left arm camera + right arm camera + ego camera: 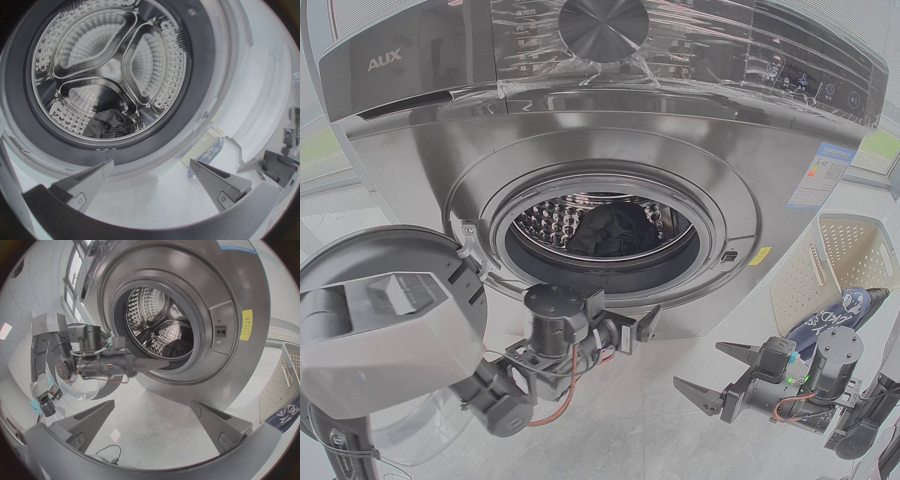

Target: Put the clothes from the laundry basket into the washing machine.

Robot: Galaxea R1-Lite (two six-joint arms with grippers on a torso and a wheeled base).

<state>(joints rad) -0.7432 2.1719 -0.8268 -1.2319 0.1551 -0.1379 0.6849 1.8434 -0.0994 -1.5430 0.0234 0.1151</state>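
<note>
Head view: a dark garment (612, 228) lies low in the drum (550, 219) of the open washing machine (600, 137), and a blue garment (831, 319) rests in the laundry basket (850, 250) on the floor (650, 425) at the machine's right. Left wrist view: the left tool (150, 164) hangs just outside the drum, fingers spread wide, holding nothing. Right wrist view: the right tool (151, 404), near the basket, is likewise wide open and empty.
</note>
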